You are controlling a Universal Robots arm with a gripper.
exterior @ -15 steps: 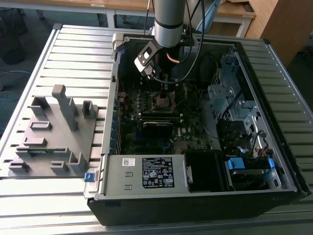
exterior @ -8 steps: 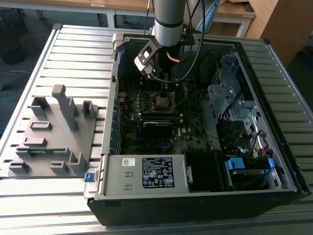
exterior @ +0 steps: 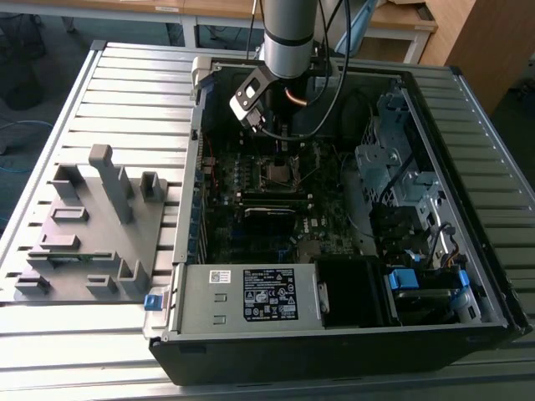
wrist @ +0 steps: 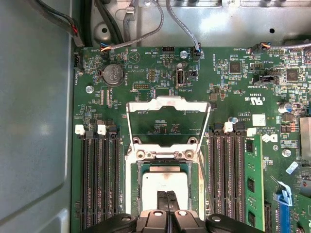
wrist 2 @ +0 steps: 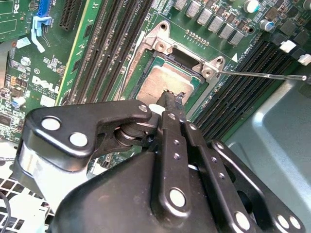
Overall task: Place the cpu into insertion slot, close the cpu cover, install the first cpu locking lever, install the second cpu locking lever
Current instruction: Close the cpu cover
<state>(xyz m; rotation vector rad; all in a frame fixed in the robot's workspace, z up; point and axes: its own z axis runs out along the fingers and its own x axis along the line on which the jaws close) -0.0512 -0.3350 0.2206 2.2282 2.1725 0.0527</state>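
Note:
The cpu [wrist: 166, 182] lies flat in the insertion slot [wrist: 132, 194], its dull silver top [wrist 2: 160, 82] facing up. My gripper [wrist: 167, 196] is shut, its two fingers pressed together with the tips [wrist 2: 170, 96] resting on or just above the cpu's top near one edge. The cpu cover [wrist: 167, 103] stands swung open beyond the slot, a silvery frame with the green board showing through its window. A thin locking lever [wrist 2: 262, 75] sticks out sideways from the slot's corner, unlatched. In the exterior view the gripper [exterior: 280, 149] hangs over the slot [exterior: 278, 173] inside the computer case.
Long black memory slots [wrist: 99, 179] run along both sides of the socket, one holding a green memory stick [wrist: 252, 184]. Cables [wrist: 146, 34] hang by the case wall. A grey fixture block [exterior: 92, 225] sits on the slatted table at the exterior view's left.

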